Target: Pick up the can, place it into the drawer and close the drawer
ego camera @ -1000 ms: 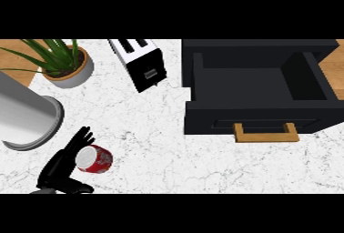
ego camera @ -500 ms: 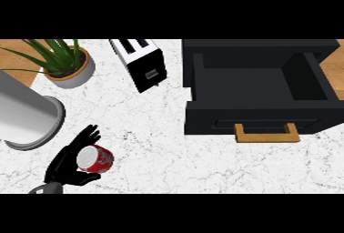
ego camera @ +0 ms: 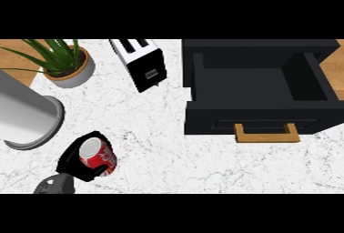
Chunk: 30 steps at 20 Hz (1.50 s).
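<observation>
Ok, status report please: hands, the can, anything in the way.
Left hand curled round red metal can, lower left. Right hand out of view. Black drawer open. Black toaster stands well above the straight path to it.

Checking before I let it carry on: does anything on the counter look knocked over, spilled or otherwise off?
Nothing stands out. The can is in the left hand, whose fingers curl round it. The drawer stands open with nothing visible inside. The plant pot is upright, and the toaster sits beside it. No spills show.

White marble counter, potted plant, toaster, steel canister
</observation>
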### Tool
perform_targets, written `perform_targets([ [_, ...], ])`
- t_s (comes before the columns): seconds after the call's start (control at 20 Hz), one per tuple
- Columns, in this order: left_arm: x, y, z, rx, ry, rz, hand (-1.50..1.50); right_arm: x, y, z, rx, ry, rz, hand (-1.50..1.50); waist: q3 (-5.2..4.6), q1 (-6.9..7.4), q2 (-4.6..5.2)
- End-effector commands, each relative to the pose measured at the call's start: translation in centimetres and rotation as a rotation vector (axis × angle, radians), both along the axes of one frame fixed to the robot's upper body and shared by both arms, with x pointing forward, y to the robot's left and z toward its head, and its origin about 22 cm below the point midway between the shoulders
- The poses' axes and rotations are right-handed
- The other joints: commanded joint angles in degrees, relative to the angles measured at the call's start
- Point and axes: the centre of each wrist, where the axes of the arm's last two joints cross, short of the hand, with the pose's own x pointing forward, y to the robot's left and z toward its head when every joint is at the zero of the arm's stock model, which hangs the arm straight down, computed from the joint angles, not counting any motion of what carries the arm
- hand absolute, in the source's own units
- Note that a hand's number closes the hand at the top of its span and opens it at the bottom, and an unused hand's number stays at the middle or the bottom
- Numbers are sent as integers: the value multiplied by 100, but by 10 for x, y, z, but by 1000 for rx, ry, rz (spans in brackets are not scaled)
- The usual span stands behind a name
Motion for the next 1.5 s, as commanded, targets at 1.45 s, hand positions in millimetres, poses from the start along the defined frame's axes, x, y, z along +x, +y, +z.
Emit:
perform_targets([
  [1.45,90,-153,215,27,-291,401,150,-7,16,12,14,-18,-26,-150,-1,-39,-4],
])
